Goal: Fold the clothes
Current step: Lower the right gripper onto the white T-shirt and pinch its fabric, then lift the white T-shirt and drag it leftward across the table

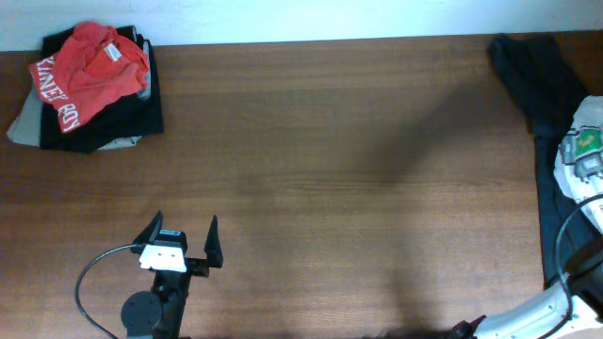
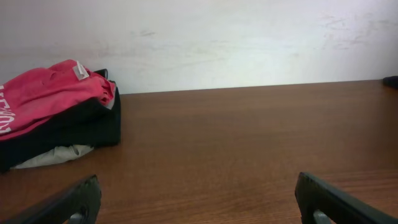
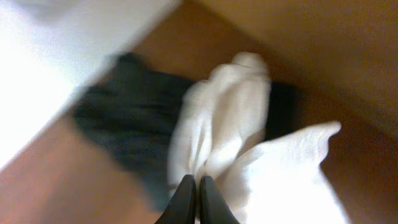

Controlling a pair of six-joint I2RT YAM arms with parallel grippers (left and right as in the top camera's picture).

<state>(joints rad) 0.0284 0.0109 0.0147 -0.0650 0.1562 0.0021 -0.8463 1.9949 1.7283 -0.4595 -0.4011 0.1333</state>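
The clothes, a white T-shirt [image 3: 249,124], are held up by my right gripper above a dark garment [image 3: 130,118] at the table's right edge. In the overhead view the white T-shirt [image 1: 567,179] shows a small green graphic [image 1: 590,141]. My right gripper [image 3: 198,183] is shut on a pinched fold of the white cloth, which gathers into pleats at the fingertips. My left gripper [image 1: 184,237] stands wide open near the front left of the table, nothing between its fingers [image 2: 74,202], far from the T-shirt.
A pile with a red shirt [image 1: 85,71] on dark clothes sits at the back left corner, also in the left wrist view [image 2: 50,99]. The long dark garment [image 1: 532,75] runs down the right edge. Brown table [image 1: 330,169] between them; white wall behind.
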